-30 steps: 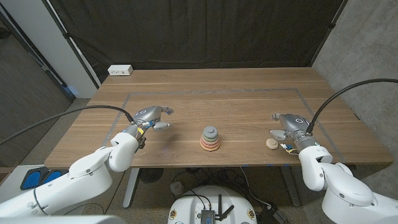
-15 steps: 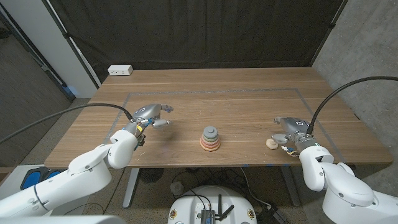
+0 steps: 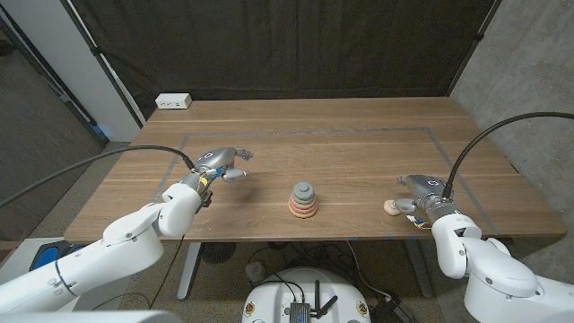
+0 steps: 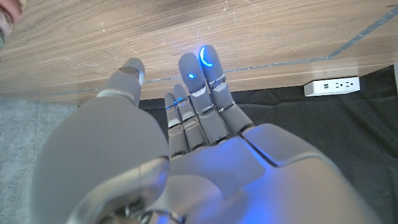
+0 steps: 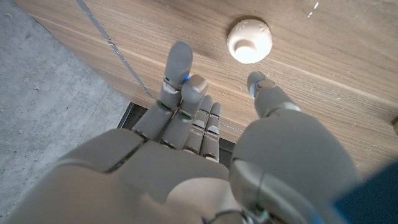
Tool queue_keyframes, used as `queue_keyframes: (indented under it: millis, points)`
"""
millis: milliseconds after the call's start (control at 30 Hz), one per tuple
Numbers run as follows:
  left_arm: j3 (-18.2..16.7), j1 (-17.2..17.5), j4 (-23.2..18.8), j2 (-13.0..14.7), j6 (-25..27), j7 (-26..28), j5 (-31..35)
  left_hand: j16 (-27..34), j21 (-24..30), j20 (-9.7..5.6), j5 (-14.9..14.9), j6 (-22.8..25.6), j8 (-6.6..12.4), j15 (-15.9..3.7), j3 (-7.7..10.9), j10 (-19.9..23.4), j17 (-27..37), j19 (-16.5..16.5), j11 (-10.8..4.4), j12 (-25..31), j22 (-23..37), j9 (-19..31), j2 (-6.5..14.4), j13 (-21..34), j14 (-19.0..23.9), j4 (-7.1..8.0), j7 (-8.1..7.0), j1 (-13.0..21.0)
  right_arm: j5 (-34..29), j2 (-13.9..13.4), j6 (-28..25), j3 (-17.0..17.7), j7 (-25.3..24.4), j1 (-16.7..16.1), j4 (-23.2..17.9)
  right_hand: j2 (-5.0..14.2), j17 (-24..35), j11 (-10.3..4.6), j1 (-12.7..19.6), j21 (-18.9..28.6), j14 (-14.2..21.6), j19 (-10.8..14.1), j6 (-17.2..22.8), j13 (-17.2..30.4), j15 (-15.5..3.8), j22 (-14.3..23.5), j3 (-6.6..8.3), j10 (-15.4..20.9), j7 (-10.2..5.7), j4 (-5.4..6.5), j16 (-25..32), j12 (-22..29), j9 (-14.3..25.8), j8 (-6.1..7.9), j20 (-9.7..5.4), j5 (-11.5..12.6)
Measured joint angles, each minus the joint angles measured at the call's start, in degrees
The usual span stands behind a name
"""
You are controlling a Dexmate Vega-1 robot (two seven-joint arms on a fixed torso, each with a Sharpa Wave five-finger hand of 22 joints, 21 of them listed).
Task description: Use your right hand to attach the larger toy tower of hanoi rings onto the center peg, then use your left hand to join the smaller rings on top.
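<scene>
Your right hand (image 3: 420,199) is lowering, fingers apart and empty, with the cream round ring (image 3: 392,207) lying unstacked beside it.

The right hand (image 3: 420,196) has come down closer to the cream ring (image 3: 392,207); the left hand (image 3: 220,163) edged farther up the table.

Even, soft light falls from above on the wooden table (image 3: 341,152), which shows a mild sheen toward 12 o'clock against a dark backdrop. Shadows are faint. The head view bows slightly at its edges. A blue glow tints the left hand (image 4: 186,155), close and blurred.
</scene>
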Motion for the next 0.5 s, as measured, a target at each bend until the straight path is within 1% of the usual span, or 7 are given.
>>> queue_keyframes:
  millis: [133,167,200,333,433,467,500]
  points:
    - [0.01,-0.08,0.02,-0.01,0.0,0.0,0.0,0.0,0.0,0.0,0.0,0.01,0.0,0.0,0.25,0.29,0.26,0.0,0.29,0.0,0.0,0.0,0.0,0.0,0.0,-0.25,-0.01,0.0,0.6,0.0,-0.57,0.0,-0.49,0.0,0.0,0.0,0.0,0.0,0.0,0.0,0.0,0.0,0.0,0.0,0.0,0.0,-0.07,0.0,0.0,0.07,0.0,0.0,0.0,0.0,0.0,-0.07]
    - [0.01,-0.08,0.02,-0.01,-0.11,-0.04,-0.17,0.0,0.0,0.0,0.0,0.01,0.0,0.0,0.25,0.3,0.26,0.0,0.3,0.0,0.0,0.0,0.0,0.0,0.0,-0.25,-0.01,0.0,0.72,-0.01,-0.71,-1.88,-0.58,1.38,-0.02,0.0,0.0,0.0,0.0,0.0,0.0,0.0,0.0,0.0,0.0,0.0,-0.07,0.0,0.0,0.07,0.0,0.0,0.0,0.0,0.0,-0.06]
    - [0.01,-0.08,0.02,0.0,-0.11,-0.04,-0.17,0.0,0.0,0.0,0.0,0.01,0.0,0.0,0.24,0.3,0.26,0.0,0.3,0.0,0.0,0.0,0.0,0.0,0.0,-0.25,-0.01,0.0,0.89,-0.01,-0.94,-2.27,-0.71,1.68,-0.02,0.0,0.0,0.0,0.0,0.0,0.0,0.0,0.0,0.0,0.0,0.0,-0.07,0.0,0.0,0.07,0.0,0.0,0.0,0.0,0.0,-0.21]
    - [0.0,-0.07,0.02,-0.01,-0.14,-0.03,-0.21,0.0,0.0,0.0,0.0,0.28,0.0,0.0,0.24,0.31,0.26,0.0,0.3,0.0,0.0,0.0,0.0,0.0,0.0,-0.25,-0.27,0.0,1.26,-0.01,-1.51,-2.27,-0.99,1.68,-0.02,0.02,0.0,0.0,0.01,0.0,0.0,0.0,0.0,0.01,0.0,0.01,-0.06,0.0,0.0,0.07,-0.22,0.0,0.0,0.0,0.0,-0.28]
    - [-0.1,0.04,0.02,0.0,-0.14,-0.03,-0.21,0.0,0.0,0.0,0.0,0.28,0.0,0.0,0.24,0.51,0.26,0.0,0.09,0.0,0.0,0.13,0.0,-0.01,0.0,-0.25,-0.27,0.0,1.59,-0.01,-2.13,-2.27,-1.17,1.68,-0.02,0.61,0.0,0.0,0.6,0.0,0.0,0.0,0.0,-0.17,0.0,0.01,-0.3,0.0,0.0,0.31,-0.22,0.0,0.0,0.0,0.0,-0.5]
    - [-0.13,0.06,0.02,0.01,-0.37,0.06,-0.53,0.0,0.0,0.0,0.0,0.28,0.0,0.0,0.24,0.51,0.26,0.0,0.09,0.0,0.0,0.14,0.0,-0.01,0.0,-0.25,-0.27,0.0,1.69,0.35,-2.3,-4.99,-1.23,3.73,0.09,0.61,0.0,0.0,0.6,0.0,0.0,0.0,0.0,-0.25,0.0,0.01,-0.31,0.0,0.0,0.3,-0.21,0.0,0.0,0.0,0.0,-0.5]
    - [-0.16,0.08,0.02,0.02,-0.37,0.06,-0.53,0.0,0.0,0.0,0.0,0.28,0.0,0.0,0.24,0.51,0.26,0.0,0.09,0.0,0.0,0.13,0.0,-0.01,0.0,-0.25,-0.28,0.0,1.81,0.35,-2.49,-4.99,-1.3,3.73,0.09,0.61,0.0,0.0,0.6,0.0,0.0,0.0,0.0,-0.27,0.0,0.01,-0.45,0.0,0.0,0.15,-0.22,0.0,0.0,0.0,0.0,-0.5]
